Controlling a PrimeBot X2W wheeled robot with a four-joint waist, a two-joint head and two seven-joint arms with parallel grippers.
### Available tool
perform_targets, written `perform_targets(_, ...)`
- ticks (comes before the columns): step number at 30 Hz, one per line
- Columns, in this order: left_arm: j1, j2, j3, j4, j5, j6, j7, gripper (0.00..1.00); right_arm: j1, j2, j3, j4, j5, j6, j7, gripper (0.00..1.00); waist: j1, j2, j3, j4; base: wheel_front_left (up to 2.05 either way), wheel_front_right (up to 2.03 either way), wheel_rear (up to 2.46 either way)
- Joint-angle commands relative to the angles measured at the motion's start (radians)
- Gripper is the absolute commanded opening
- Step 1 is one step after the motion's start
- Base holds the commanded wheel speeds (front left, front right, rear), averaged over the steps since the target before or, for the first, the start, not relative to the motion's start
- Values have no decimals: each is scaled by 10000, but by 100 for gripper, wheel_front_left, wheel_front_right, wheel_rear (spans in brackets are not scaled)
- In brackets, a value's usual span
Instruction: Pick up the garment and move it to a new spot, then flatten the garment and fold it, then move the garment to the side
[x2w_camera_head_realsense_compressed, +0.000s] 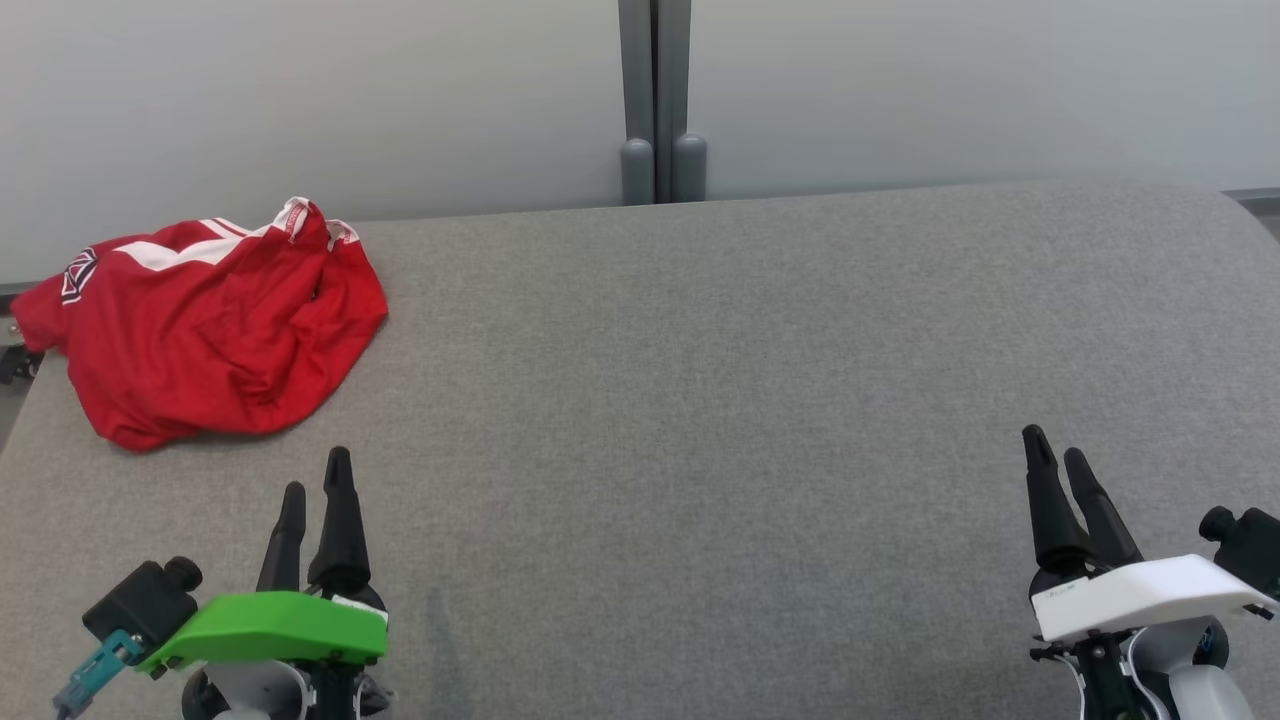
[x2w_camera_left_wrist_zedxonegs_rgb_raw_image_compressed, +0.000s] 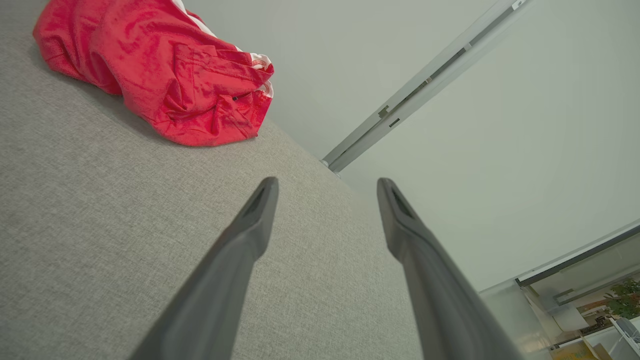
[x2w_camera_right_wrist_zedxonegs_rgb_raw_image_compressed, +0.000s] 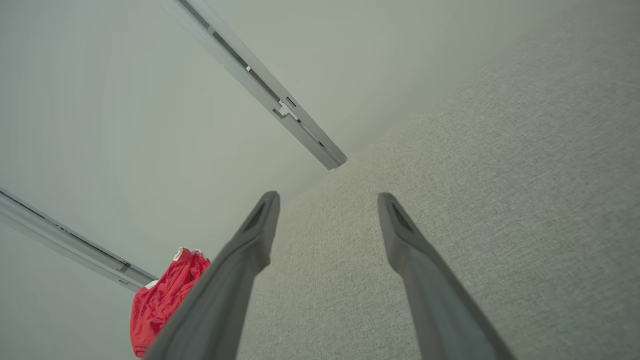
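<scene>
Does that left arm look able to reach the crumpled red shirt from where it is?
Probably yes: the open left pincer sits just short of the crumpled red-and-white shirt, with only bare grey fabric surface between them.

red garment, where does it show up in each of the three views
Head view: red garment at upper left, on the far left corner of the grey table.
Left wrist view: top left, lying on the table.
Right wrist view: bottom left, partly behind a finger of the right gripper.
Shared landmark: the grey wall post that meets the table's far edge.
</scene>
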Motion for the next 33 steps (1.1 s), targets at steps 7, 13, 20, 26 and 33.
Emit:
perform_targets(7, 215, 81, -118, -80, 1376, 58, -282, 100, 136, -76, 138, -251, -1561, 3, -308, 100, 0, 0, -6, 4, 0, 0, 0)
perform_targets(13, 303, 87, -228, 18, 2056, 20, -457, 100, 229, -83, 244, -163, -2450, 4, -479, 100, 0, 0, -1, 4, 0, 0, 0)
perform_targets(20, 390, 94, -315, 129, 2850, -4, -658, 100, 252, -91, 343, -127, -3347, 4, -680, 100, 0, 0, 16, 16, 0, 0, 0)
perform_targets(26, 498, 101, -372, 254, 3431, -48, -805, 100, 289, -97, 361, -141, -3953, 4, -834, 100, 0, 0, 21, 39, 0, 0, 0)
perform_targets(33, 540, 108, -474, 348, 4057, -81, -977, 100, 346, -103, 408, -165, -4630, 5, -1003, 100, 0, 0, 31, 65, 0, 0, 0)
